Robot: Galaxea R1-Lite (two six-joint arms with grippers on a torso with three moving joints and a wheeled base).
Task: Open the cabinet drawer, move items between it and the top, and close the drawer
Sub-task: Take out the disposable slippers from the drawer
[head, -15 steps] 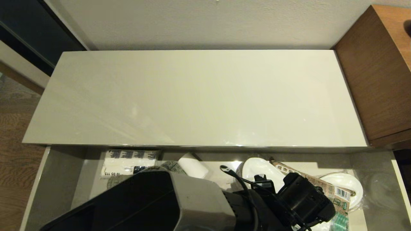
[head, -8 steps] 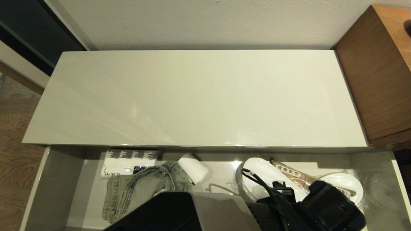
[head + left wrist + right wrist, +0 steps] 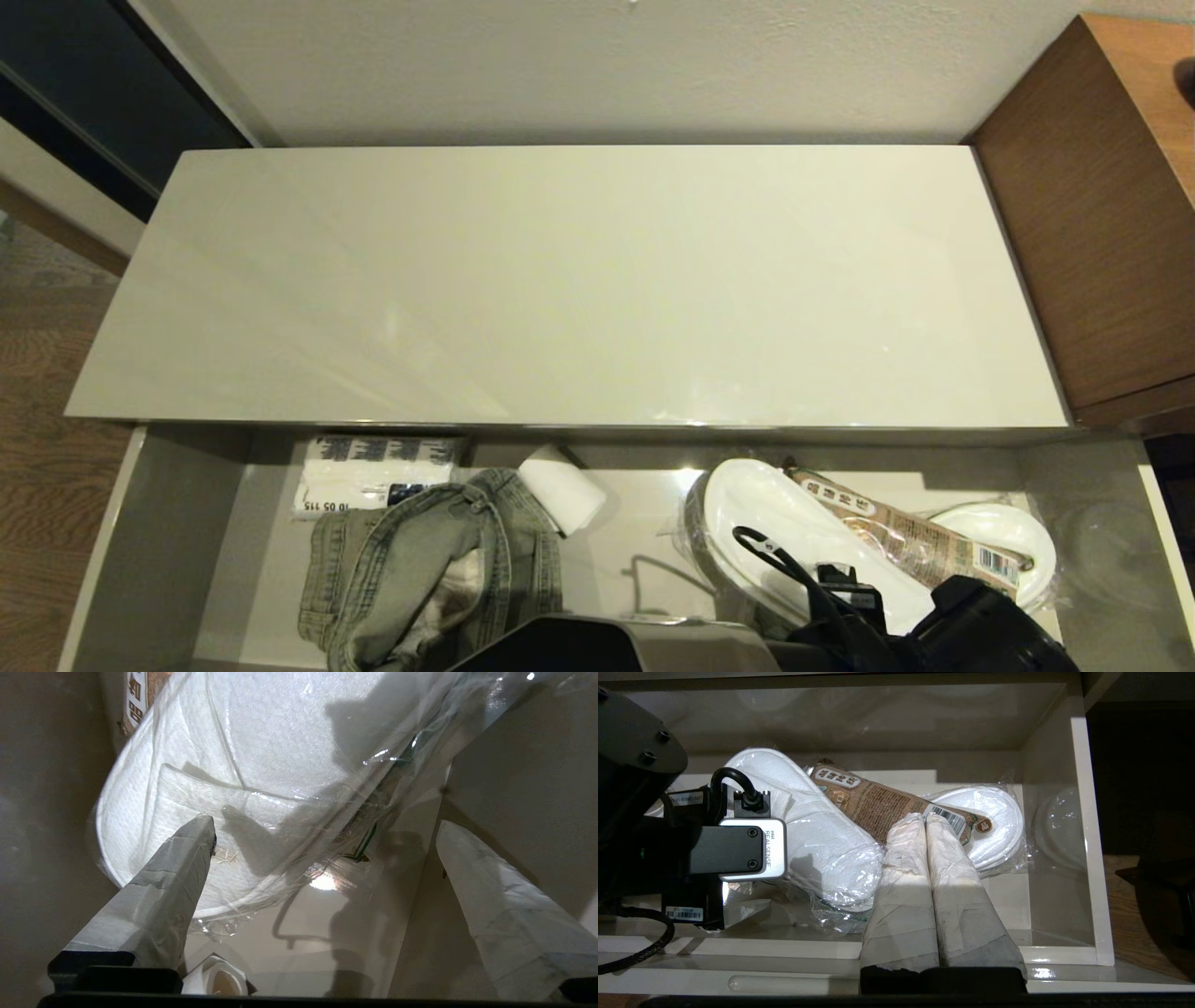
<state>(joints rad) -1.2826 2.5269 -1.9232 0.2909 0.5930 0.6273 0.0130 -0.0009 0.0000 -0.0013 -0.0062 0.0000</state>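
Left gripper: spread wide, nothing held, poised over near end of wrapped slippers; contact unclear.
Right gripper: clenched, empty, parked near the drawer.
Slippers: inside open drawer, right half; long axis from far-left to near-right.
Denim garment: crumpled in drawer's left half.
Top: bare.
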